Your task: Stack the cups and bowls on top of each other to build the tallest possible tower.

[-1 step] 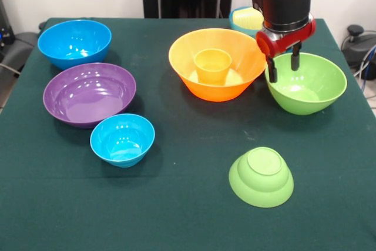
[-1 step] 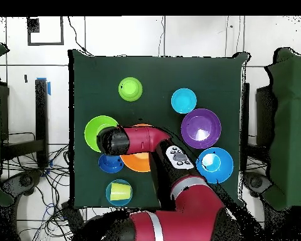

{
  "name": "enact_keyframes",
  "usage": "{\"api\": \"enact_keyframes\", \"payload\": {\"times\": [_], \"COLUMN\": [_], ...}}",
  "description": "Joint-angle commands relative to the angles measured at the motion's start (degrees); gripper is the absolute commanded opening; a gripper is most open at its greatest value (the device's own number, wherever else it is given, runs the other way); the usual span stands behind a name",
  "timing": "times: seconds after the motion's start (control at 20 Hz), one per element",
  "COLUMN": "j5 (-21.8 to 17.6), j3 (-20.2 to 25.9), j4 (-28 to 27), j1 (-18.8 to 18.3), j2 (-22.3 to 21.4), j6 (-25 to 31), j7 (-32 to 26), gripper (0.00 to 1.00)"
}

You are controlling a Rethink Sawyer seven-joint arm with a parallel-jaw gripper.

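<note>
My gripper (image 1: 284, 66) hangs open over the left rim of the large lime green bowl (image 1: 305, 83), one finger on each side of it and nothing held. Seen from overhead, the arm's black wrist (image 2: 112, 140) covers that bowl's (image 2: 93, 132) edge. Just left of it stands the large orange bowl (image 1: 216, 66) with the yellow cup (image 1: 212, 66) upright inside. A pale yellow cup (image 1: 251, 19) sits in a light blue bowl (image 1: 238, 23) behind the arm. A small lime green bowl (image 1: 261, 176) lies upside down near the front.
At the left stand a large blue bowl (image 1: 74, 42), a purple bowl (image 1: 89, 93) and a small light blue bowl (image 1: 122, 139), all upright. Overhead, a small dark blue bowl (image 2: 108, 165) peeks out beside the arm. A green cloth (image 1: 188, 204) covers the table.
</note>
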Motion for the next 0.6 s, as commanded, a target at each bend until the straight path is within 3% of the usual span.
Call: {"api": "enact_keyframes", "payload": {"times": [0.05,0.6], "j5": [1.19,-0.39], "j3": [1.2,0.71], "j4": [0.35,-2.41], "j1": [1.35,1.31], "j2": [0.77,1.99], "j6": [1.8,1.59], "j7": [9.29,7.18], "gripper": [1.0,1.0]}}
